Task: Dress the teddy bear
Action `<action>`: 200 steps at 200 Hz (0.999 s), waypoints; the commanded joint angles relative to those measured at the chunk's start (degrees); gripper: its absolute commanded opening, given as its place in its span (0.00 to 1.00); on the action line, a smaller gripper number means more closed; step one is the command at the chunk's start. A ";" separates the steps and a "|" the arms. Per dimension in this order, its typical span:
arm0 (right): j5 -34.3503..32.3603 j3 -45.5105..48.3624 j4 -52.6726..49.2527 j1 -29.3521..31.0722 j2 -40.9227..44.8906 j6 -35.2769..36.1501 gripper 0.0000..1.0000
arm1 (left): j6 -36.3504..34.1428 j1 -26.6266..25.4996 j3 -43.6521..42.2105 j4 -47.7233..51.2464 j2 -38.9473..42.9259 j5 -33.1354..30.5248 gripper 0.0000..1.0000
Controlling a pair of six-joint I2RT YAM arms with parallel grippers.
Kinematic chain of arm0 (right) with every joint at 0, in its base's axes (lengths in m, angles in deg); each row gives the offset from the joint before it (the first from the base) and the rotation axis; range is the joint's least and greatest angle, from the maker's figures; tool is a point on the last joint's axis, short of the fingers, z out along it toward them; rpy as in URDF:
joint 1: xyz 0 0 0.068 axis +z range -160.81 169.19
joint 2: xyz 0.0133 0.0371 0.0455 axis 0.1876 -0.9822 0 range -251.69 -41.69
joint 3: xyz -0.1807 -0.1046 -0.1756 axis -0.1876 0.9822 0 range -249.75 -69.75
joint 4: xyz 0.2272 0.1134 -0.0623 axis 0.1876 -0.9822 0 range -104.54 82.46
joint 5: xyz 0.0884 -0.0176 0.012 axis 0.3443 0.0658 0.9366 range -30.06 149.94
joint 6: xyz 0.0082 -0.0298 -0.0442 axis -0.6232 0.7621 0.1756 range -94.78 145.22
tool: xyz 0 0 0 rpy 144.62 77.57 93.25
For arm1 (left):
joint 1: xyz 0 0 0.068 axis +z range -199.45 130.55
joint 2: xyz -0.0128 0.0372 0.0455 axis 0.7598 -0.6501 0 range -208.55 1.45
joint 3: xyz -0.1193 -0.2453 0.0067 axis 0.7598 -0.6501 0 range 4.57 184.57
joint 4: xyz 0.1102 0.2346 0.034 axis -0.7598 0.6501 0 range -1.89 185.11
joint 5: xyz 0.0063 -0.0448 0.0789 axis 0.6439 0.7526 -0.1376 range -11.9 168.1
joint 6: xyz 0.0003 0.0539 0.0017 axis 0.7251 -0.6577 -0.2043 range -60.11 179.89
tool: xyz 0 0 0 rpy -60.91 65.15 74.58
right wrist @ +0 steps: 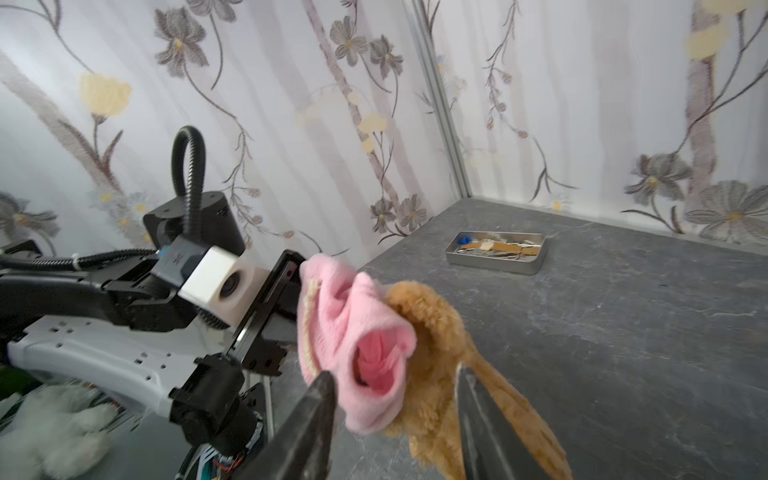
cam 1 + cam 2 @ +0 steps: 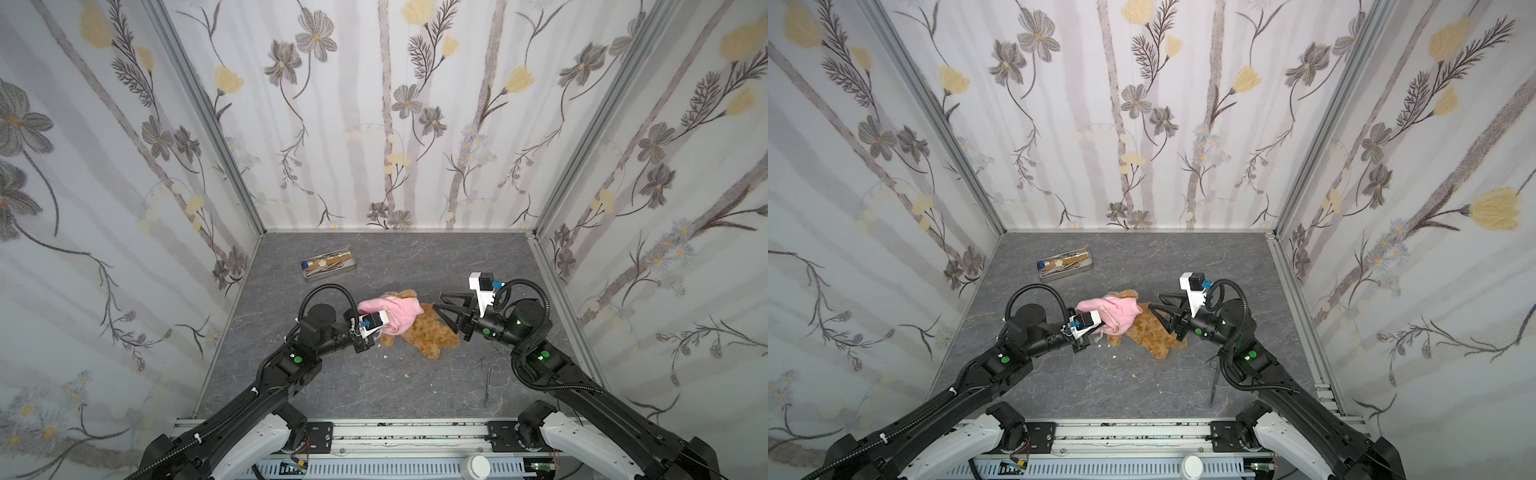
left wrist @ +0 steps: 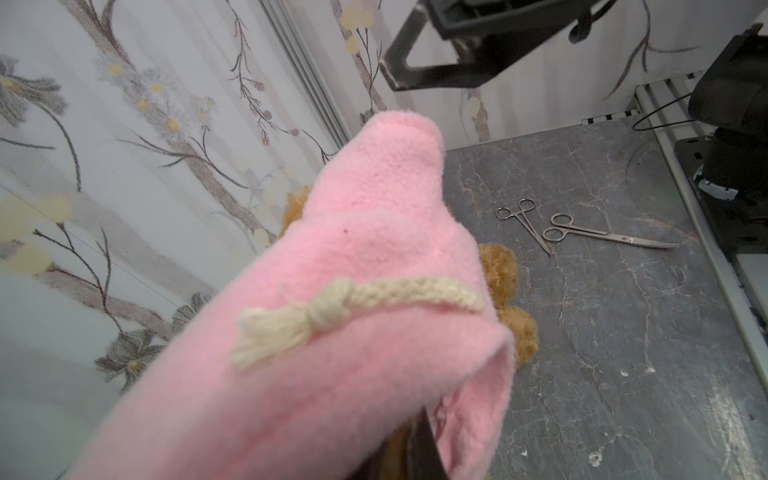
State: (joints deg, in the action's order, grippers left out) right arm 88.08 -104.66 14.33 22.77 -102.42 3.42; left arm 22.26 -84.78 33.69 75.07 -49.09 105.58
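Currently: fluffy golden-brown plush teddy bear (image 2: pixel 424 332), pink fleece shirt (image 2: pixel 399 311) over its upper end; L gripper (image 2: pixel 382 328) pinching shirt; R gripper (image 2: pixel 437 302) jaws apart.

Can't see the face at all: the teddy bear's (image 2: pixel 426 332) head is buried under the pink shirt (image 2: pixel 399 309) in both top views. The left gripper's (image 2: pixel 382 330) fingertips are swallowed by that cloth too. The bits in the metal tray (image 1: pixel 492 264), back left of centre, are small but can be made out.
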 commanded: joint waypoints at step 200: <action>4.59 2.41 -3.08 6.38 -4.52 -4.33 0.24 | 17.14 1.55 -8.01 -15.99 0.01 11.30 0.00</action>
State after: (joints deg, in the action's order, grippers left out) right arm 85.98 -105.45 3.90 27.29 -106.53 4.08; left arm 37.63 -83.45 25.87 64.32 -48.65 115.00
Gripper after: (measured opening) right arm 0.219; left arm 0.062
